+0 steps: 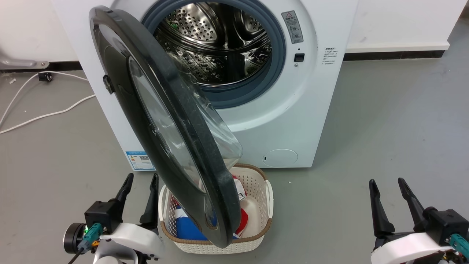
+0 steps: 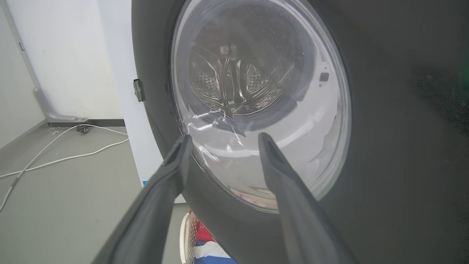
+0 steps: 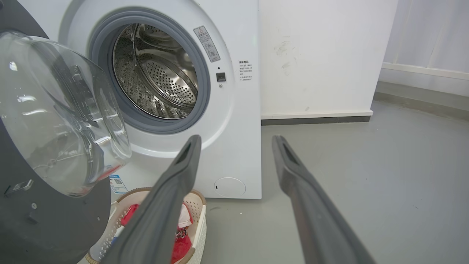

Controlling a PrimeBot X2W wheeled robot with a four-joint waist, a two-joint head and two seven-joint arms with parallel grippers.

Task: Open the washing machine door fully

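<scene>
The washing machine door [image 1: 165, 121], round and glossy black with a clear bulging glass bowl, stands swung out about halfway from the white machine [image 1: 311, 91], hinged on its left side. The steel drum [image 1: 216, 44] is exposed. In the left wrist view the door [image 2: 384, 146] faces the camera at close range, its outer glass just beyond my open left gripper [image 2: 223, 137]. From the head view my left gripper [image 1: 142, 179] sits low, just left of the door's lower edge, not touching it. My right gripper [image 1: 387, 182] hangs open at the lower right, far from the door [image 3: 44, 205].
A white laundry basket [image 1: 262, 205] with red, white and blue clothes sits on the floor under the door's lower edge. White cables [image 1: 44, 113] trail over the grey floor at the left. A white wall [image 3: 322, 55] stands to the right of the machine.
</scene>
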